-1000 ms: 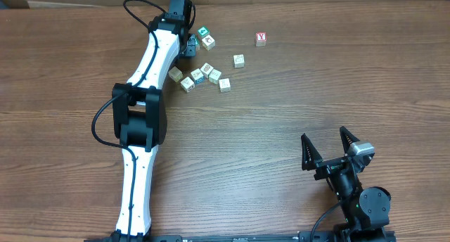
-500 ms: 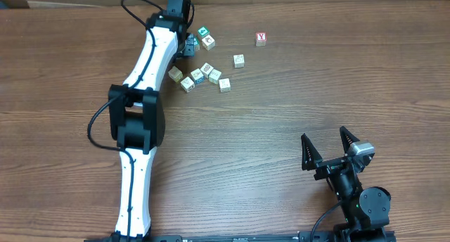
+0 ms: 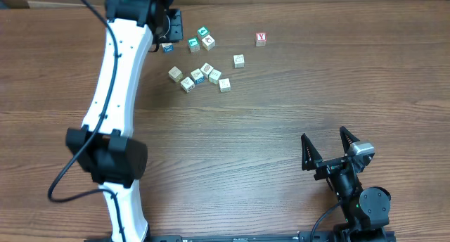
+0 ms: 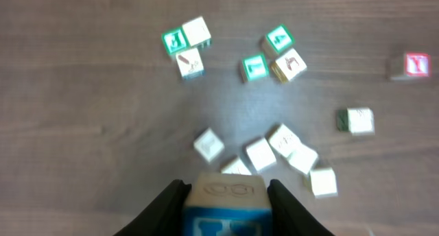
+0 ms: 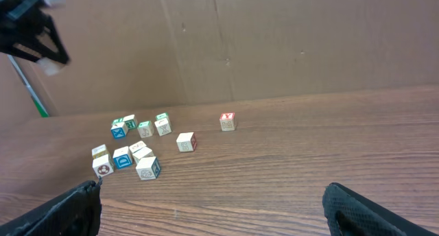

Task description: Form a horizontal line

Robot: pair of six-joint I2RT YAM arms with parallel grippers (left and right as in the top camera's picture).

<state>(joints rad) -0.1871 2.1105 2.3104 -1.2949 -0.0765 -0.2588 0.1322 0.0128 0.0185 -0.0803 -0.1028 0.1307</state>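
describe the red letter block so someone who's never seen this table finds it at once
On the wooden table, look to the far edge, where small blocks lie scattered beside the white arm. The red-letter block stands alone to the right of that scatter, beyond a single pale block. It alone shows a red Y; the rest have green, blue or pale faces.

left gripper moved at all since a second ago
Yes. The left gripper has shifted left, away from the red Y cube, and it grips a blue-faced cube.
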